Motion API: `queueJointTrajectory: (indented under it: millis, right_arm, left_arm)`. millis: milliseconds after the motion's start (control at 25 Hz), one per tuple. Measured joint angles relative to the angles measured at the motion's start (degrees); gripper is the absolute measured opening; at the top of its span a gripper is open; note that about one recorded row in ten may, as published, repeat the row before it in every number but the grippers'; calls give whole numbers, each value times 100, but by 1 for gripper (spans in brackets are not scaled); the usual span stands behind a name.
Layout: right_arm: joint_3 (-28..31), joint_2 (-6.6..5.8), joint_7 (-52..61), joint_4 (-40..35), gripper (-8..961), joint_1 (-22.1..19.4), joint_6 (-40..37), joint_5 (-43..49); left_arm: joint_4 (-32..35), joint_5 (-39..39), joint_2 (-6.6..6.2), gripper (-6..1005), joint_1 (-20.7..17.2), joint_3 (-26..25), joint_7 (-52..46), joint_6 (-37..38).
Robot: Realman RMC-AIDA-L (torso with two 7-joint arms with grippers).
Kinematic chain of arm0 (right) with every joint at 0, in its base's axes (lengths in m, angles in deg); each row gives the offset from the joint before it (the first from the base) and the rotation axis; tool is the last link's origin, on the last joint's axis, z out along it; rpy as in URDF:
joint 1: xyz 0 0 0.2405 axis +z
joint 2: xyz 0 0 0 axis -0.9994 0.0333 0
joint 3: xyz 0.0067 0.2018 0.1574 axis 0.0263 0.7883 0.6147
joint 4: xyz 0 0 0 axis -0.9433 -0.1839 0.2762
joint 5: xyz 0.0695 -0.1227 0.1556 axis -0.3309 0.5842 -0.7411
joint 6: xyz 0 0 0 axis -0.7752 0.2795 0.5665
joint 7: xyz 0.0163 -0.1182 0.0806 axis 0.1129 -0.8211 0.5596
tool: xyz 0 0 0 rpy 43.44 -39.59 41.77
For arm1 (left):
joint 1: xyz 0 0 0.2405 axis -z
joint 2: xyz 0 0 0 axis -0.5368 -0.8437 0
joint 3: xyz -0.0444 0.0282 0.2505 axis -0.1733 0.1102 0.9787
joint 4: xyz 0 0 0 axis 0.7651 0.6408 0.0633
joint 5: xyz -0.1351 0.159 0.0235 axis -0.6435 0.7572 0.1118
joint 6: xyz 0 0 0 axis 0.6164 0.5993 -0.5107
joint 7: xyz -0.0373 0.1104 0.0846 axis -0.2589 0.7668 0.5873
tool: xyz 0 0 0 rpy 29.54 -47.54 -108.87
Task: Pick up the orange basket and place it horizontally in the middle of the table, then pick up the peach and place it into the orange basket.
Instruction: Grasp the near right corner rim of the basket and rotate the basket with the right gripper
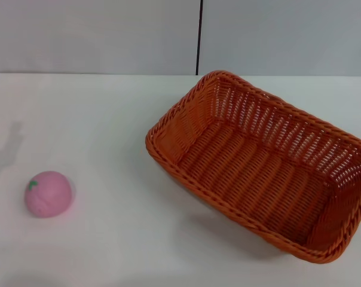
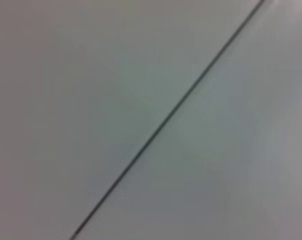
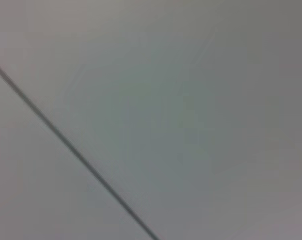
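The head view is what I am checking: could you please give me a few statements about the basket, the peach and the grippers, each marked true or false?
1. The orange basket is empty. True.
2. The peach lies inside the basket. False: it rests on the table, apart from the basket, on the robot's left.
3. The basket sits at a slant on the robot's right side. True.
4. The left gripper is holding the peach. False: neither gripper shows in any view.
5. The basket is turned upside down. False: it stands with its opening upward.
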Motion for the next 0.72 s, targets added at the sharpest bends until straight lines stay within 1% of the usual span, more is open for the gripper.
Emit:
queueJointTrajectory:
  millis: [40,120,200,360,440,480,520,560,600,640,680,720]
  right_arm:
    - [-58,-10,3,-33,343,-5,-44,27]
    - [-139,-17,15,-115,353,-11,-117,116]
    - [-175,-18,55,-193,363,-14,-182,233]
    - [-184,-36,260,-354,383,-16,-242,501]
    - [-185,-70,357,-417,393,-16,-313,676]
    - [-187,-131,479,-513,398,-7,-500,885]
    - [-187,-161,575,-594,403,3,-603,994]
    - [-187,-161,575,-594,408,3,-603,994]
    - [-186,-187,715,-725,413,11,-728,1120]
    - [-187,-212,898,-910,418,21,-889,1284]
    - [-187,-250,1182,-1228,423,30,-1145,1474]
    - [-187,-250,1182,-1228,428,30,-1145,1474]
  left_arm:
    - [125,1,-13,841,71,124,0,-150]
    - [254,1,-13,841,140,198,5,-292]
    - [303,1,-13,841,169,240,13,-353]
    - [489,2,-38,841,293,527,70,-604]
    - [587,2,-45,840,349,641,107,-742]
    - [641,2,-49,840,377,699,134,-812]
    - [697,1,-56,840,414,774,175,-905]
    - [697,1,-56,840,414,774,175,-905]
    - [774,1,-78,840,480,916,266,-1057]
    - [783,1,-82,840,496,945,296,-1092]
    - [787,1,-86,840,528,992,399,-1169]
    - [787,1,-86,840,528,992,399,-1169]
